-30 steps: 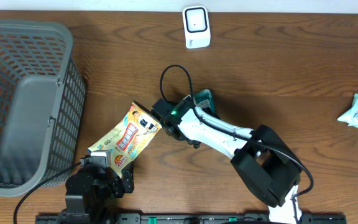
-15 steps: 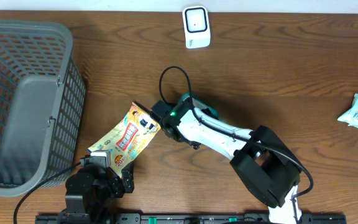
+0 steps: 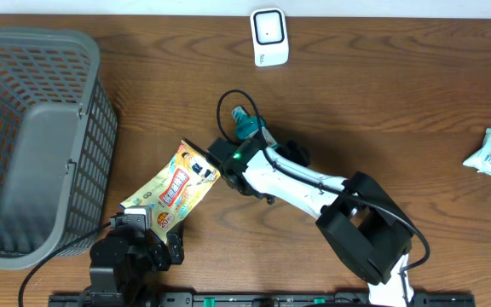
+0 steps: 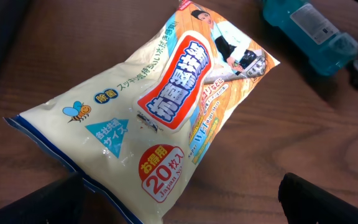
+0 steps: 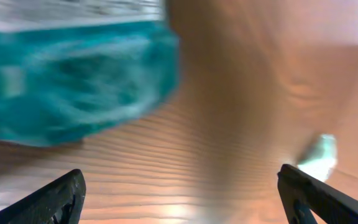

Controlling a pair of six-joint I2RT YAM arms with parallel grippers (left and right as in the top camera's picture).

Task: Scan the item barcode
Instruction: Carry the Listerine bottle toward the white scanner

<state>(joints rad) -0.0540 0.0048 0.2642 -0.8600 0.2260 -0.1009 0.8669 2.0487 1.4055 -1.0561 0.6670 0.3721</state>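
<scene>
The item, a teal bottle (image 3: 248, 127), lies loose on the table just beyond the end of my right arm (image 3: 290, 177). In the right wrist view the bottle (image 5: 73, 74) is a blurred shape at the upper left. My right gripper (image 5: 182, 190) is open, its fingers wide apart with only bare wood between them. The white scanner (image 3: 269, 37) stands at the table's far edge. My left gripper (image 4: 179, 202) is open at the near left, above the lower end of a yellow wipes pack (image 4: 166, 106). The bottle (image 4: 309, 31) also shows beyond that pack.
A grey mesh basket (image 3: 75, 102) fills the left side of the table. The wipes pack (image 3: 173, 189) lies between it and my right arm. Two small snack packets (image 3: 490, 152) sit at the right edge. A black cable (image 3: 228, 102) loops by the bottle.
My right gripper has opened and let go of the teal bottle, which has shifted left and away from the jaws. The left arm and the wipes pack have not moved.
</scene>
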